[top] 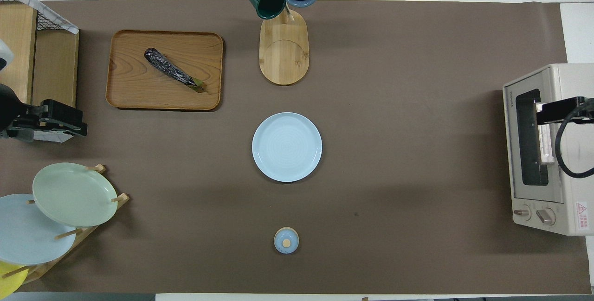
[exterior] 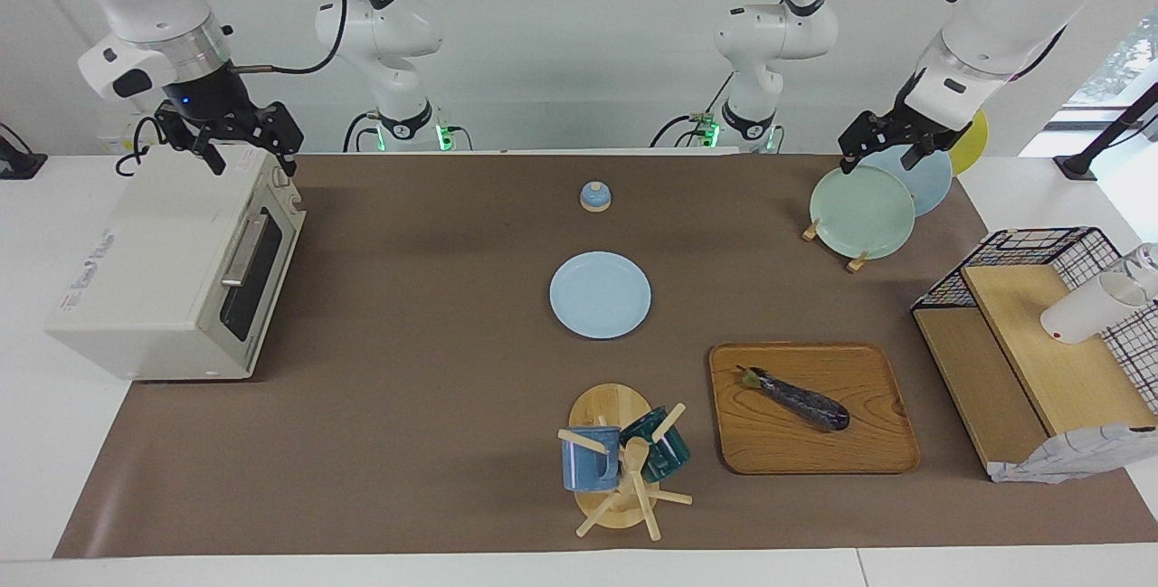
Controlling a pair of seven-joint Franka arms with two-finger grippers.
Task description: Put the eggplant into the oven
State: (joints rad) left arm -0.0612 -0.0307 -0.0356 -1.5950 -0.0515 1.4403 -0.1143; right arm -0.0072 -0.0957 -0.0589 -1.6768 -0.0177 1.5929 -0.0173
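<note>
Oven door's shut, so you'd jam the eggplant against glass; left gripper and right gripper both open, empty.

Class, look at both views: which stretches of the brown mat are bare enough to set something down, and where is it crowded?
Bare mat lies between the oven and the light blue plate, and again between that plate and the small lidded pot. It is crowded where the mug tree stands beside the wooden tray holding the eggplant.
</note>
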